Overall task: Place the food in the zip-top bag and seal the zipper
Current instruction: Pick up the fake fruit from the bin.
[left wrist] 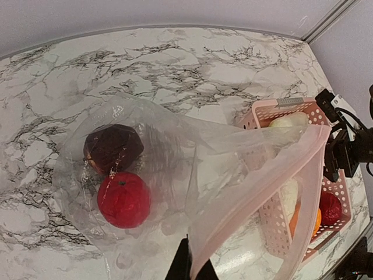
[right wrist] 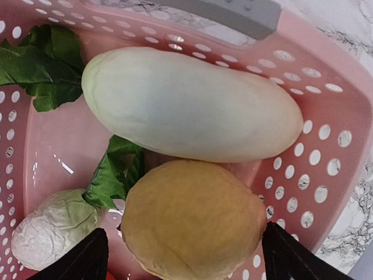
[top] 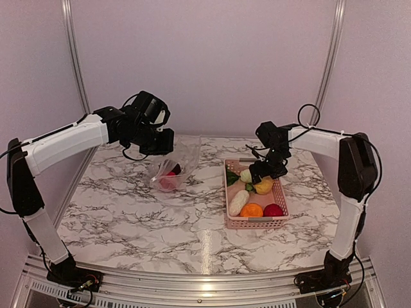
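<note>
On the marble tabletop, left of centre, your left jaws are clamped on the mouth edge of the zip-top bag, holding that edge raised while the bag's far end rests on the stone. The mouth gapes toward the basket, and the zipper runs unsealed along the lifted rim as a pinkish strip. Two pieces of the food already lie at the bag's bottom: a red ball and, touching it just behind, a dark one. To the right, near the bag, sits the pink slotted basket. Your right jaws hang low in its far half, spread open with one finger on either side of the yellow piece, not closed on it. Touching that piece is a white-cream oblong piece. A green leafy one lies by the wall, and a crinkly white piece with a green leaf sits by one finger. At the basket's near end you have another pale oblong, an orange ball and a second red ball.
</note>
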